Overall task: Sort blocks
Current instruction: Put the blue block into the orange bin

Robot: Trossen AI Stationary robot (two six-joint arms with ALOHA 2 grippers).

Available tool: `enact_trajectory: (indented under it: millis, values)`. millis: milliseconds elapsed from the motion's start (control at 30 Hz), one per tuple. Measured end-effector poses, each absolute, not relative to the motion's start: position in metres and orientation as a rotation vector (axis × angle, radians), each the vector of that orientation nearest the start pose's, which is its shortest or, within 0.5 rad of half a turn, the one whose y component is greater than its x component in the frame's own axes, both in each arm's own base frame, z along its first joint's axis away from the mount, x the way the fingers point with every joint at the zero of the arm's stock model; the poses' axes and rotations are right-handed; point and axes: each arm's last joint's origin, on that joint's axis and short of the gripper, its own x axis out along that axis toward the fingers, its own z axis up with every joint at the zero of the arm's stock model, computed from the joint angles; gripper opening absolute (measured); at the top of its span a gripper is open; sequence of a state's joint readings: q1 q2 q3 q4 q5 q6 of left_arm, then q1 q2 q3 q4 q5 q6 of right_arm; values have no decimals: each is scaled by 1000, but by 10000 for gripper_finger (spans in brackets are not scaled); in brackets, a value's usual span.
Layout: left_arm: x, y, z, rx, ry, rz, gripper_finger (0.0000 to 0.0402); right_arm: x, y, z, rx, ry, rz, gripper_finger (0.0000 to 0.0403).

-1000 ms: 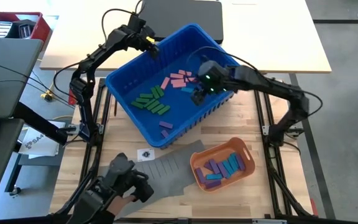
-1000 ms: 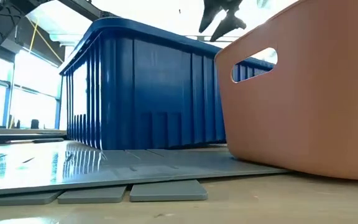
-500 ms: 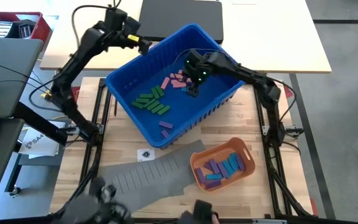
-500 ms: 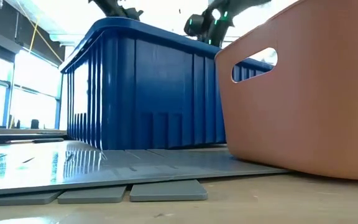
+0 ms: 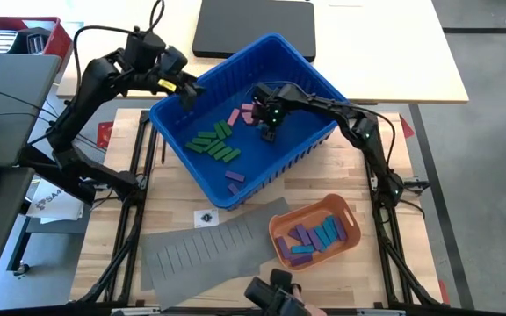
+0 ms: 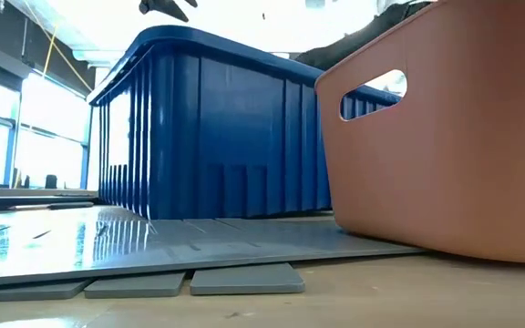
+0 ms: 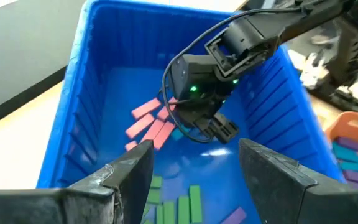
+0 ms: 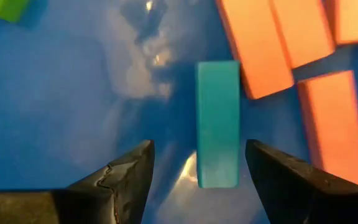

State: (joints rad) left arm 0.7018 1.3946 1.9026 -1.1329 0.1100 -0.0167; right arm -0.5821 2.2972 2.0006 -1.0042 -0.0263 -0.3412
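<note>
Blocks lie on the floor of a blue bin (image 5: 172, 132): green ones (image 5: 213, 142), pink ones (image 5: 246, 112), two purple ones (image 5: 234, 178) and a teal one (image 8: 218, 121). My right gripper (image 5: 269, 130) is low inside the bin, open and pointing down. Its fingers (image 8: 199, 148) stand on either side of the flat-lying teal block, apart from it. My left gripper (image 5: 187, 89) is open and empty above the bin's far-left rim; it also shows in its own wrist view (image 7: 194, 155). An orange tray (image 5: 351, 219) holds purple and blue blocks (image 5: 310, 237).
A grey slotted sheet (image 5: 205, 246) lies near the table's front edge, beside the orange tray. A dark object (image 5: 275, 294) shows at the near edge. A black flat case (image 5: 253, 26) lies on the white table beyond the bin. The bin walls enclose my right gripper.
My right gripper has moved a little toward the table's left edge and gone down below the bin's rim, over the teal block. My left gripper has moved from above the bin's far rim toward the left and near, staying open. The dark object at the near edge has shifted right.
</note>
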Motion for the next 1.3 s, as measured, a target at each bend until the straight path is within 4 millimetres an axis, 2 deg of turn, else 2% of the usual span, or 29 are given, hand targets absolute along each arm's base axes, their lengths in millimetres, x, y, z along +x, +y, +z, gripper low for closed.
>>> enact_trajectory:
  millis: [233, 333, 467, 600, 667, 800, 933, 1100, 1300]
  values:
    - [183, 145, 476, -264, 617, 598, 225, 395, -267, 170, 164, 1351, -259, 235]
    - [183, 145, 476, -266, 615, 599, 225, 395, -267, 168, 173, 1357, -266, 193]
    - [183, 145, 476, -265, 615, 601, 225, 394, -267, 168, 195, 1358, -286, 100]
    - [183, 145, 476, -253, 618, 598, 225, 394, -266, 177, 231, 1348, -311, 95]
    - [183, 146, 476, -226, 626, 625, 225, 396, -267, 192, 235, 1322, -324, 95]
    - [179, 151, 477, -163, 650, 711, 225, 395, -260, 244, 236, 1247, -345, 95]
    - [175, 159, 476, -138, 667, 733, 225, 390, -239, 295, 283, 1173, -278, 95]
    - [173, 169, 474, -105, 684, 747, 225, 372, -186, 357, 327, 1098, -86, 95]
    - [175, 180, 470, -116, 677, 712, 225, 345, -96, 394, 409, 1079, 76, 95]
